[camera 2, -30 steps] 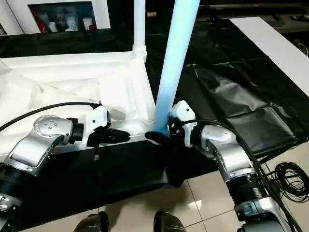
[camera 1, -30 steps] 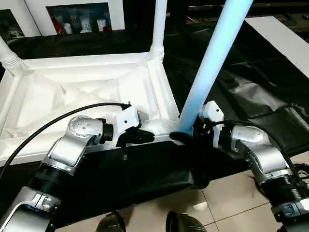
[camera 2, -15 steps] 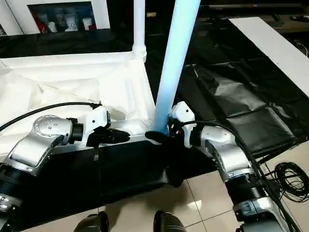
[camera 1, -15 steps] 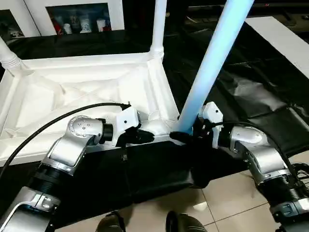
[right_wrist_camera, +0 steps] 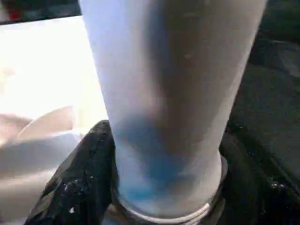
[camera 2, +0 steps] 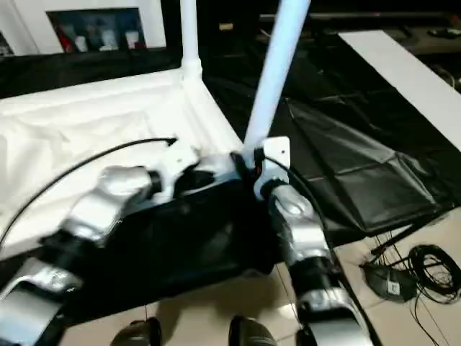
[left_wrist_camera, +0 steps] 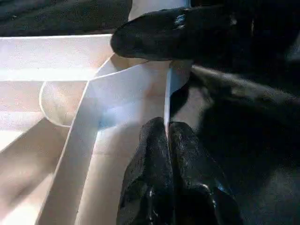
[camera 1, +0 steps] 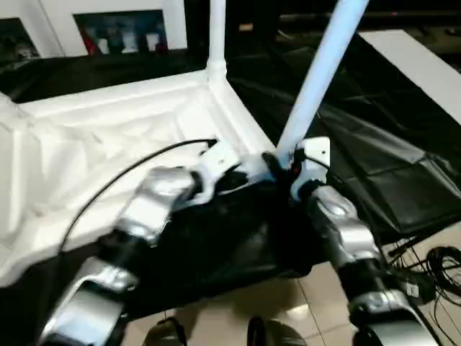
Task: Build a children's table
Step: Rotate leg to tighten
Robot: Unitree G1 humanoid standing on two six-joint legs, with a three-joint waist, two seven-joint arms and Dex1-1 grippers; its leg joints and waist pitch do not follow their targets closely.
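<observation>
Upside-down top [camera 1: 108, 137] on the black sheet [camera 1: 403, 180], ribs showing, one leg [camera 1: 216, 36] already standing in the far corner. Right gripper [right_wrist_camera: 159, 187] clamped around the base of a second leg [camera 1: 320, 79], holding it upright in the near corner socket [left_wrist_camera: 61, 98]. Left gripper [left_wrist_camera: 168, 140] pinched shut on the top's thin rim just beside that socket, bracing it. Best now: keep turning the leg to tighten it in the socket, then let go. Keep the rim pinned so the top cannot slide.
</observation>
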